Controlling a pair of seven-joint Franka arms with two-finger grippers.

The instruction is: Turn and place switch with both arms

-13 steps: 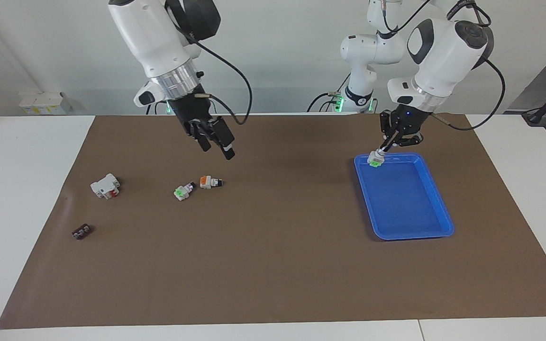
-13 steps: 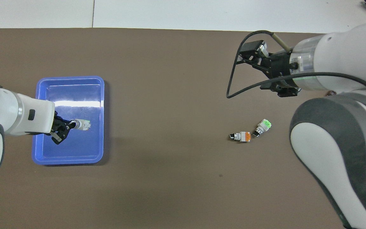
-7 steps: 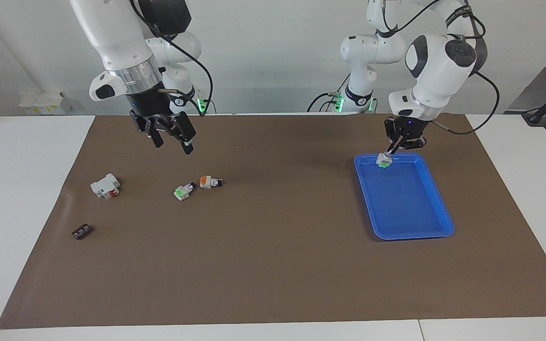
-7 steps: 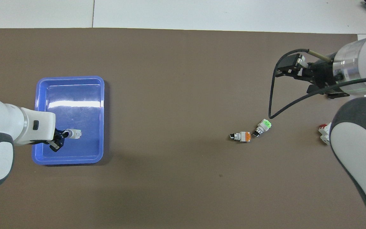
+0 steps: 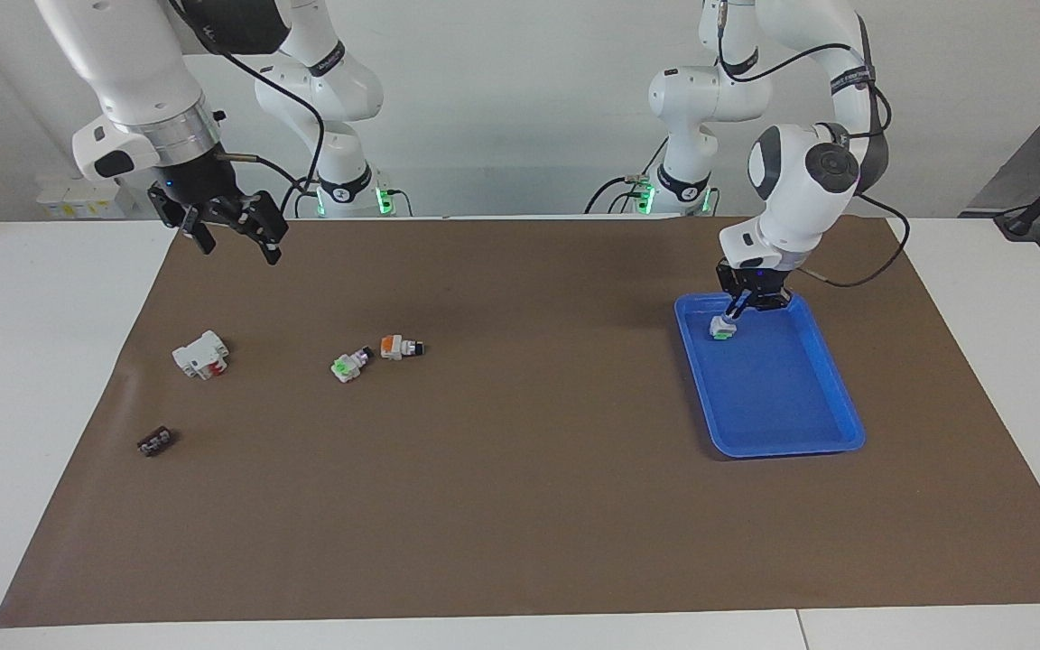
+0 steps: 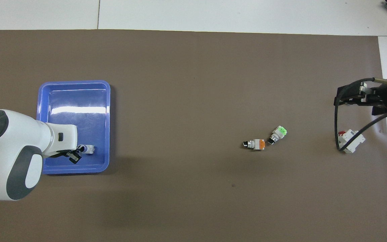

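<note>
The left gripper [image 5: 729,318] has lowered the switch [image 5: 720,328] into the blue tray [image 5: 831,431], fingers' grip unclear, release remaining, while the open right gripper [image 5: 233,239] has withdrawn.

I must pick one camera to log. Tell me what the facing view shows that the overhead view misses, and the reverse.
Facing only: a small dark block, farther from the robots than the white-and-red part.
Overhead only: the switch seen lengthwise, jutting from the left gripper toward the right arm's end.
Both: the blue tray, orange-ended switch, green-faced switch, white-and-red part and open right gripper.
</note>
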